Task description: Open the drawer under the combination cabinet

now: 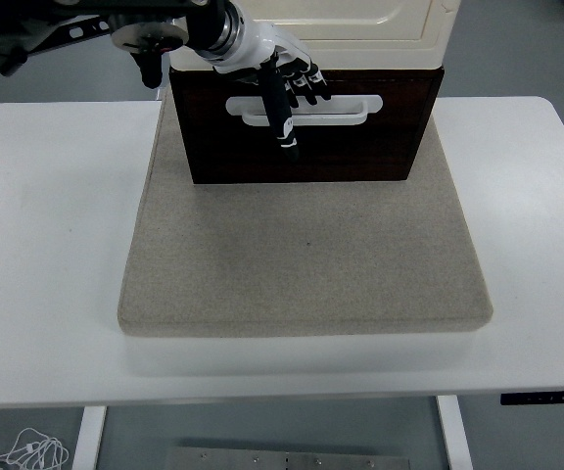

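Observation:
A cream cabinet (360, 24) stands at the back of the grey mat (302, 255). Under it is the dark brown drawer (360, 147) with a white bar handle (336, 111). My left arm comes in from the top left, and my left hand (287, 93) sits against the left part of the handle. One black finger (284, 122) points down across the bar, while the others are spread just above it. None of them closes around the bar. The drawer front looks about flush with the cabinet.
The mat covers the middle of the white table (57, 245). Bare tabletop lies to the left, right and front of it. A control panel (546, 397) sits on the table's near right edge.

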